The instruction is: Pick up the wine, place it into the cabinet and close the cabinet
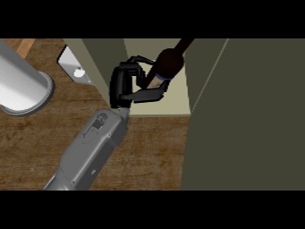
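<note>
Head view: a dark, glossy wine bottle (168,62) with a pale label is held tilted at the olive, flat-panelled cabinet (156,107). The grey forearm rises from the wood-grain worktop (23,152); the black robot hand (129,85) has fingers and thumb curled round the bottle. A grey cylinder (16,82) lies left.

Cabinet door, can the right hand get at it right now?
Can't tell: the right hand is not in view; the left hand has its fingers curled round the wine at the cabinet. The open door stands just right of it, nothing between.
</note>
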